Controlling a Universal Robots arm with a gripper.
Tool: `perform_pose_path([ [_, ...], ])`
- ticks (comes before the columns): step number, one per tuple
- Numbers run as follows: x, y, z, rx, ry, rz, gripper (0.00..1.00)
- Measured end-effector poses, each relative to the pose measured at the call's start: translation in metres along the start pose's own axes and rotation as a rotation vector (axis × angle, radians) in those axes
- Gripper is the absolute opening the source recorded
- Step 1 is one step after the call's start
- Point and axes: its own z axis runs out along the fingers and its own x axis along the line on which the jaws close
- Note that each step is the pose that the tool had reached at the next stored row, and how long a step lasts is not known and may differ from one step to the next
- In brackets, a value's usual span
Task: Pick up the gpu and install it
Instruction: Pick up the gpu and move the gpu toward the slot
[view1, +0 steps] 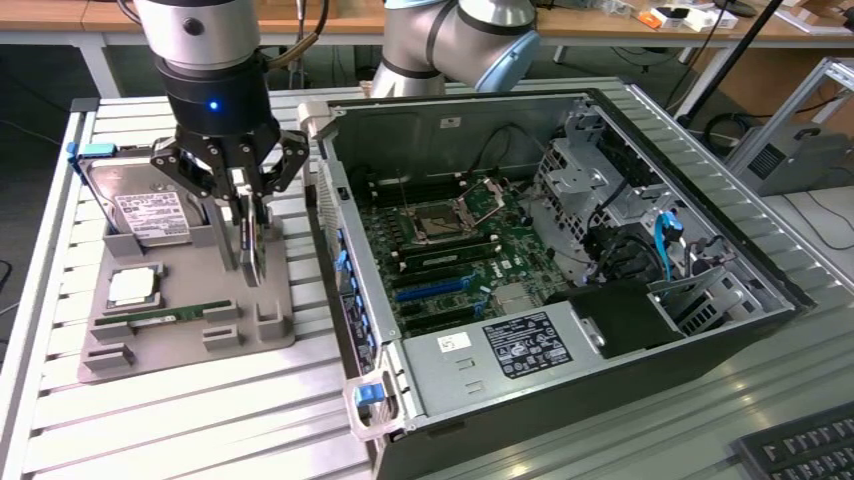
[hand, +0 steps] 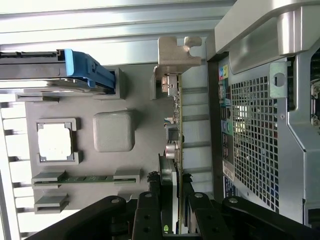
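Holds the gpu (view1: 251, 262) on edge, pinched between the fingers of the gripper (view1: 250, 225), straight below it at the grey tray (view1: 174, 345). Runs lengthwise across the pinch, with its silver bracket (hand: 175, 55) at one end. Stands just beside the open computer case (view1: 534, 110).

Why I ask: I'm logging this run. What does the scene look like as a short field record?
claw: shut on the gpu, gripping from above
gpu: upright on edge at the gray tray, beside the computer case
tray also holds: hard drive, CPU, RAM stick
computer case: side open, motherboard exposed
task: gpu not yet installed
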Motion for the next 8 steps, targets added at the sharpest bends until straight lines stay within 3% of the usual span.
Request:
perform_pose_path([
  [8, -0.0001, -0.0001, -0.0045, 0.0000, 0.0000, 0.000, 0.27],
])
